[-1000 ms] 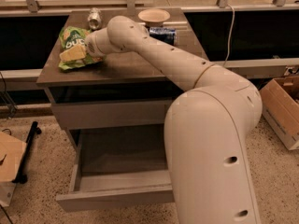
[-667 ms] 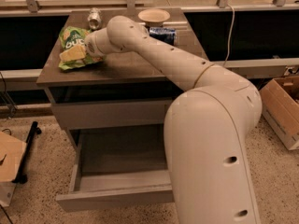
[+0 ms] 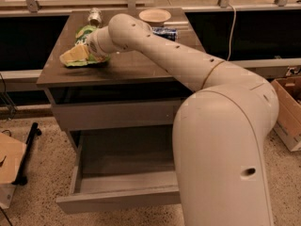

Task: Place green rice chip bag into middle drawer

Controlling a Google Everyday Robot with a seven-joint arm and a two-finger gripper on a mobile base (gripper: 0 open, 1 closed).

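Up on the counter (image 3: 141,66), the green rice chip bag (image 3: 75,56) sat at the left side, near the front edge, crumpled against the end of the arm (image 3: 188,65). The tool (image 3: 92,51) was right at the bag, touching it, but the wrist hid it, so I could not tell whether it was wide, narrow or gripping. Behind the bag a silver can (image 3: 95,17) lay on its side, close to the back edge. Further right were a pale bowl (image 3: 154,16), its inside visible from this angle, and a blue can (image 3: 164,32) lying beside the arm. Below the counter, one drawer front (image 3: 113,115) was closed. Under it the middle drawer (image 3: 117,202) was pulled out, showing only its grey floor and walls. A cardboard box (image 3: 288,112) stood on the floor at the far right.
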